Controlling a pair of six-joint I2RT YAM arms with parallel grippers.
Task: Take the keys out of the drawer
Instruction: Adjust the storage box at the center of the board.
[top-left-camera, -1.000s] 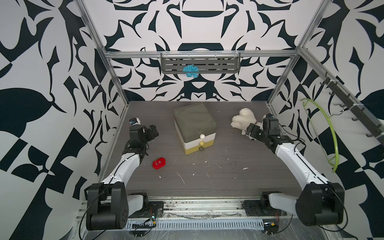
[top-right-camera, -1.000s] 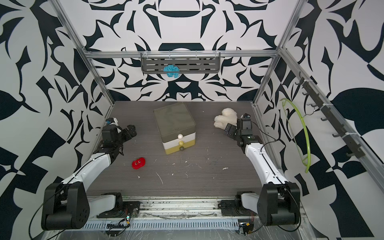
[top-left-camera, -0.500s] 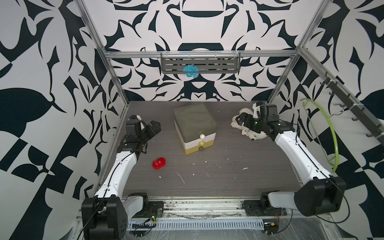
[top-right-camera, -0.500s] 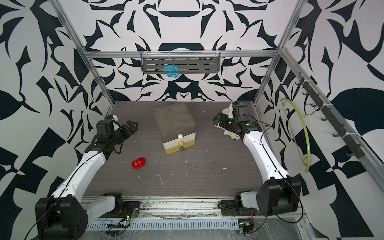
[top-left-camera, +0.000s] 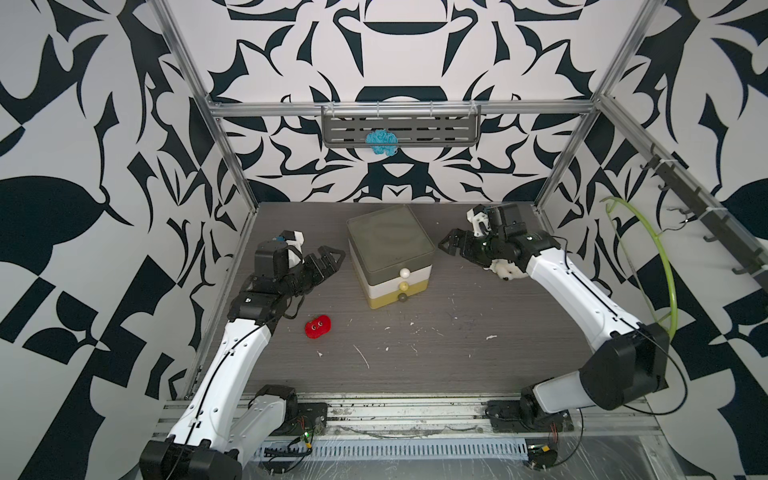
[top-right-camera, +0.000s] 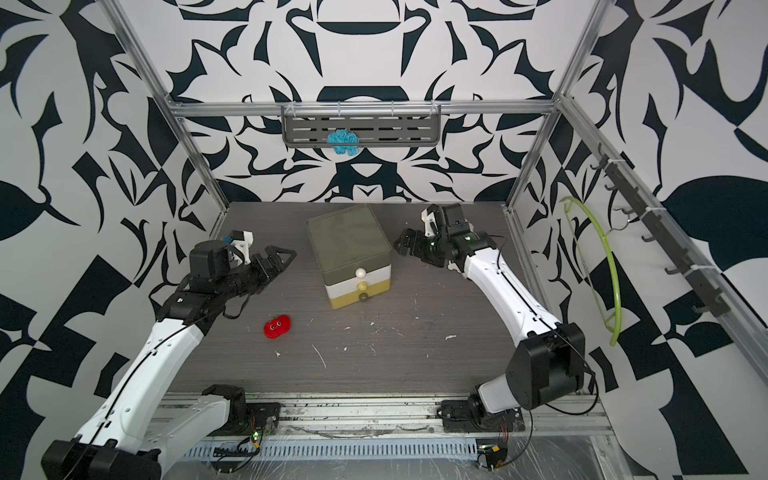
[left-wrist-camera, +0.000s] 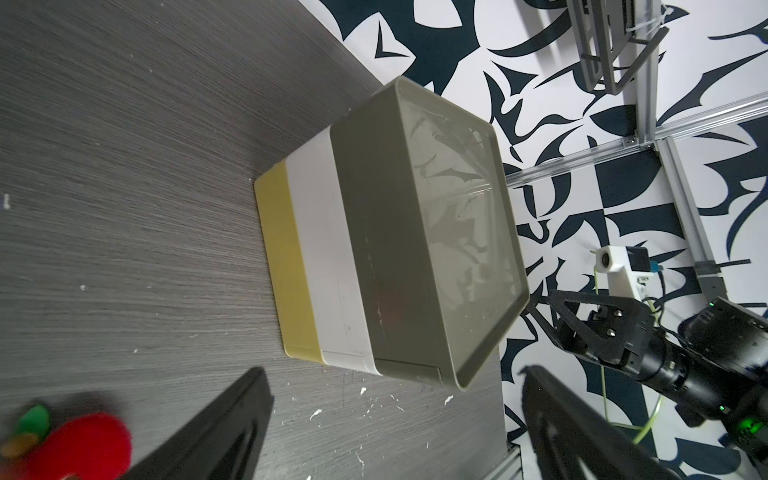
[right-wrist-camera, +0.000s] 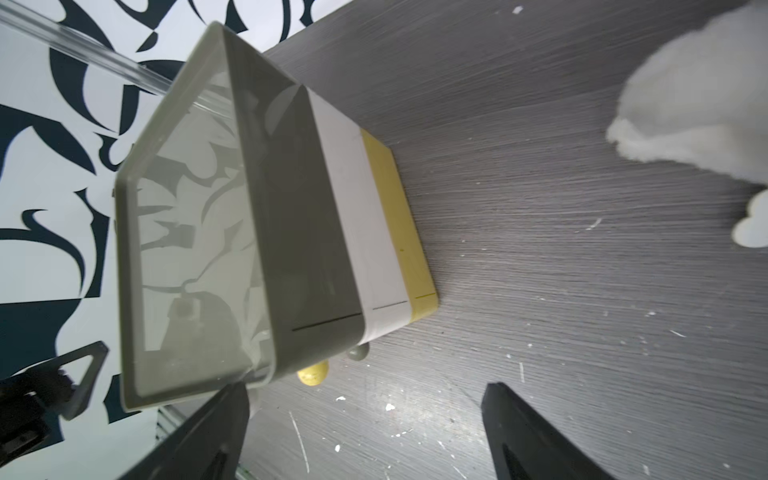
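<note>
The drawer unit stands mid-table: a grey drawer on top, a white one under it, a yellow one at the bottom. All three are shut; their knobs, white, yellow and grey, face the front. The keys are hidden. My left gripper hovers open just left of the unit, its own view showing the unit ahead between the jaws. My right gripper hovers open at the unit's right side, holding nothing.
A red round-eyed toy lies front left of the unit. A white plush sits under my right arm. A blue tuft rests on the back shelf. A green hoop hangs on the right wall.
Both arms have risen and reached inward toward the drawer unit. The left gripper now points at its left side; the right one has passed over the white plush to its right side.
</note>
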